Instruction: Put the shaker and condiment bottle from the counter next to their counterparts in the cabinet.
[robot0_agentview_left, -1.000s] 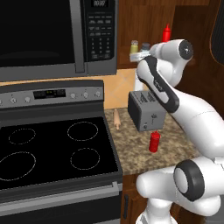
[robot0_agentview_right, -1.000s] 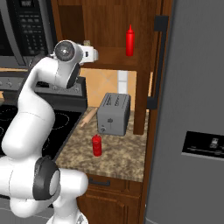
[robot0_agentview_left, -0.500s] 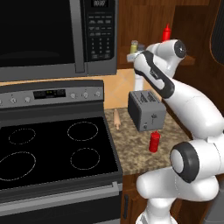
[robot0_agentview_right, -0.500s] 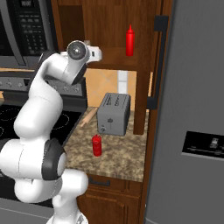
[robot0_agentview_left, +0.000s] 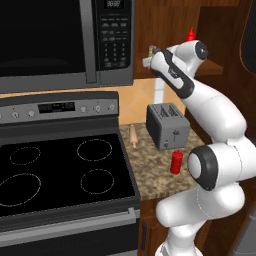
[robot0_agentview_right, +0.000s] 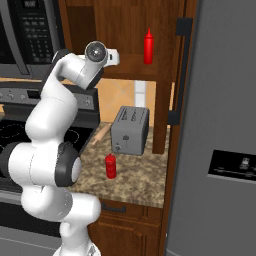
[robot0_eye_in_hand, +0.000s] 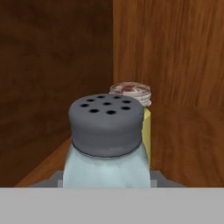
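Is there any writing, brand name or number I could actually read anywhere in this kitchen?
Microwave keypad: rows of pale marks, too small to read.
Microwave display: pale digits, blurred.
Stove control panel: a lit readout, unreadable.
Fridge dispenser panel: tiny symbols, illegible.
Toaster, condiment bottle, shaker: no labels visible.

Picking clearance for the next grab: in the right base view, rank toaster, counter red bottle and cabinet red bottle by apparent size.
1. toaster, clearly largest.
2. slim red bottle on the cabinet shelf, taller in the picture.
3. condiment bottle on the counter, shorter but stubbier; the gap is modest and distances differ, so this order is unsure.
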